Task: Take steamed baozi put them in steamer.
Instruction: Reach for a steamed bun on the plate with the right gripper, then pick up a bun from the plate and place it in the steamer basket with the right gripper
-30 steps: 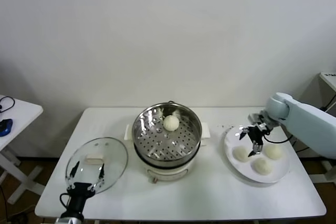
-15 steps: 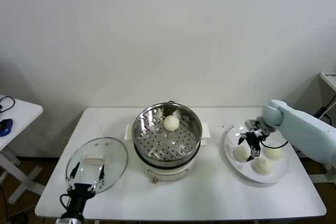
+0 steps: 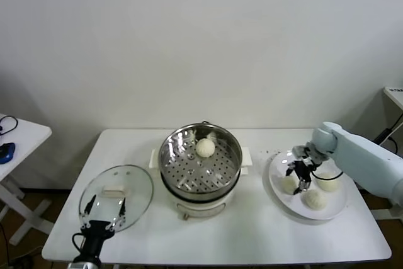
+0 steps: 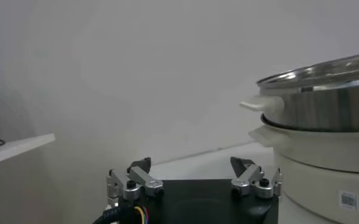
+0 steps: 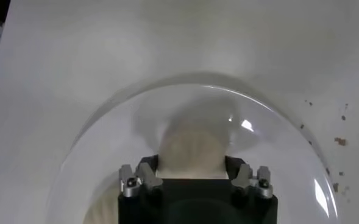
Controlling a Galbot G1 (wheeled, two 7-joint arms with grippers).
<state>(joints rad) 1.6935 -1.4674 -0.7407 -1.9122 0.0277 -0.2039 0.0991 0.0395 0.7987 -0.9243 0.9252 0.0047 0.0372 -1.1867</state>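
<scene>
One cream-white baozi point(image 3: 205, 147) lies on the perforated tray of the steel steamer point(image 3: 234, 155) at the table's middle. Three more baozi lie on the white plate point(image 3: 334, 205) to the right: one at its left side point(image 3: 287, 185), one at its far right point(image 3: 328, 182), one at the front point(image 3: 314, 199). My right gripper point(image 3: 296, 179) is low over the left one, open, with a finger on each side of it; the right wrist view shows that baozi point(image 5: 192, 146) filling the gap between the fingers point(image 5: 144, 171). My left gripper point(image 3: 104, 206) is open and empty at the table's front left.
A round glass lid point(image 3: 116, 181) lies flat left of the steamer, under my left gripper's fingertips. The steamer's wall and white handle point(image 4: 261, 103) show close by in the left wrist view. A small white side table point(image 3: 19, 133) stands at far left.
My right gripper has moved straight down over the plate, now straddling the left baozi. The left arm has not moved.
</scene>
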